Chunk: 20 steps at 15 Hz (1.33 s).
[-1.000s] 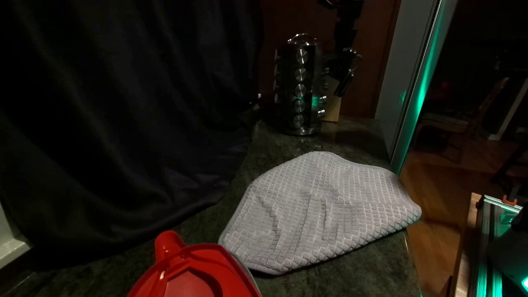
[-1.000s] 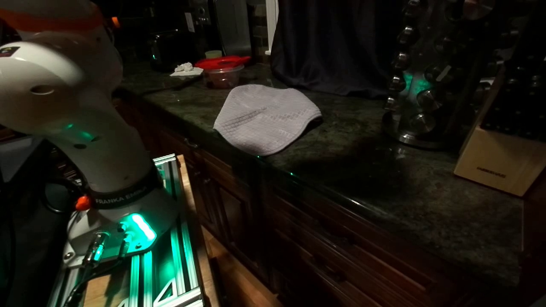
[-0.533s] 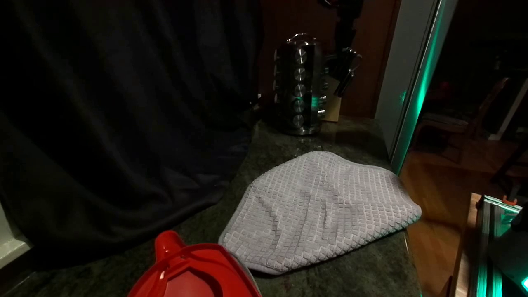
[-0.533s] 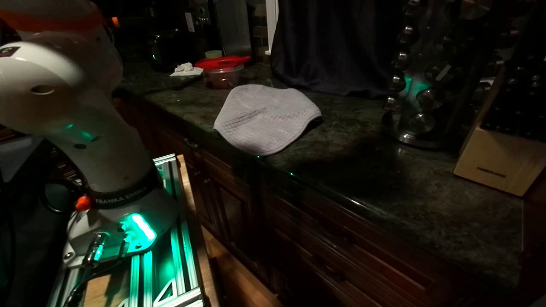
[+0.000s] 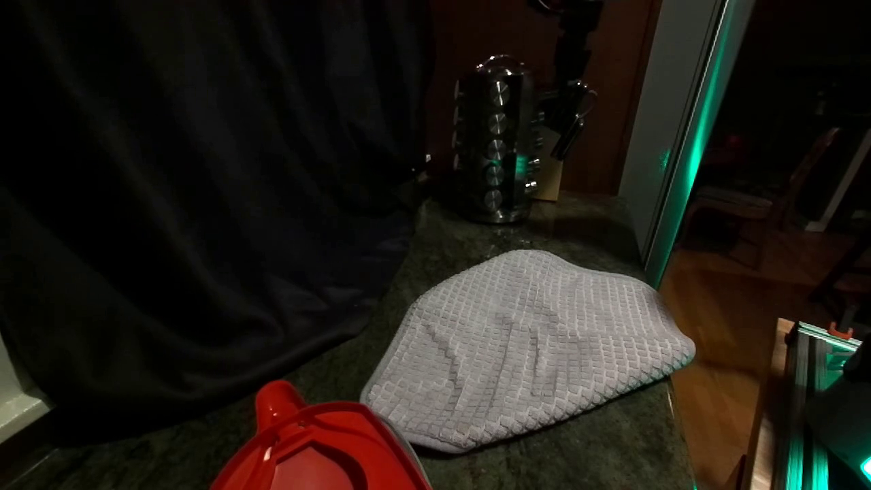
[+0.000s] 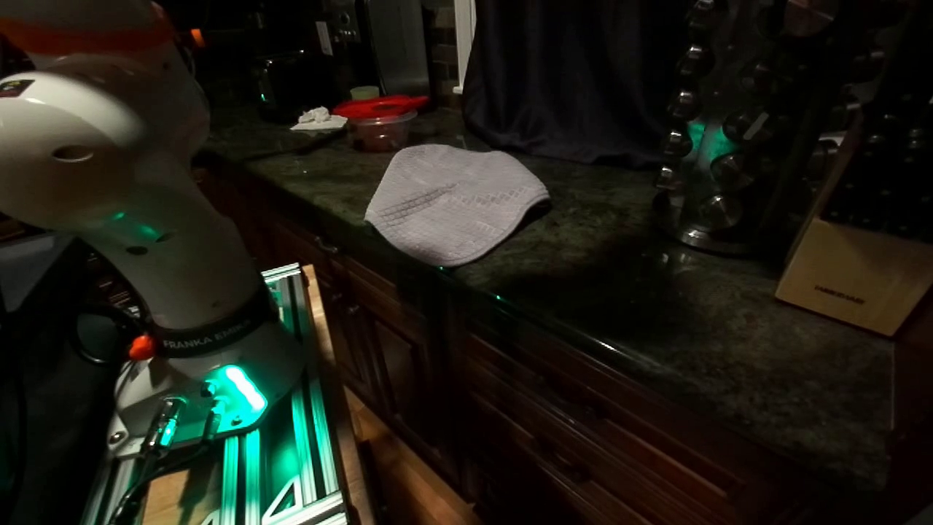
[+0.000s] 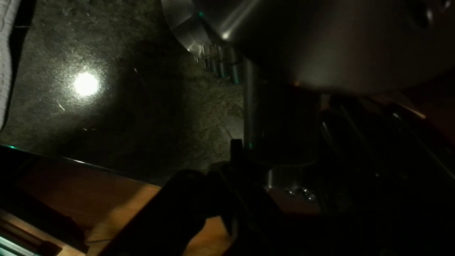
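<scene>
In an exterior view, the spice rack [image 5: 498,146] near the far edge of the bench [image 5: 605,442] leans slightly differently now, suggesting contact with the adjacent tool [image 5: 566,131]; whether that holds anything, I cannot tell.

The cloth [image 5: 524,340] lies on the counter [image 6: 729,321] between the container [image 6: 380,131] and jar rack [image 5: 495,143].
</scene>
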### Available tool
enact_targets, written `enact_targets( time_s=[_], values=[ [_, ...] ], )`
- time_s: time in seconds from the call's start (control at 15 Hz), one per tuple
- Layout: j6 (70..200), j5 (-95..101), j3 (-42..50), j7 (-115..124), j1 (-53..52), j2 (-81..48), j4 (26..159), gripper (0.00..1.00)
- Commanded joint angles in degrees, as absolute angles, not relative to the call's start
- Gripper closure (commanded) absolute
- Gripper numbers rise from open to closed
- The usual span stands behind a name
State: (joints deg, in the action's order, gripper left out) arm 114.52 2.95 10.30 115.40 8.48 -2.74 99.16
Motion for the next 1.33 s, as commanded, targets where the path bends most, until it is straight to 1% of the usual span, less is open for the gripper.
enact_targets(
  time_s=[0.0, 0.53, 0.8, 1.27],
  values=[
    [114.73, 6.95, 10.81, 112.49, 9.16, 1.21, 100.95, 0.75],
    [113.6, 3.5, 10.69, 98.22, 9.73, -0.21, 98.25, 0.75],
    [112.09, 5.75, 10.39, 93.16, 9.35, -1.84, 96.07, 0.75],
    [111.9, 9.02, 9.81, 93.68, 8.31, -3.42, 94.67, 0.75]
  ],
)
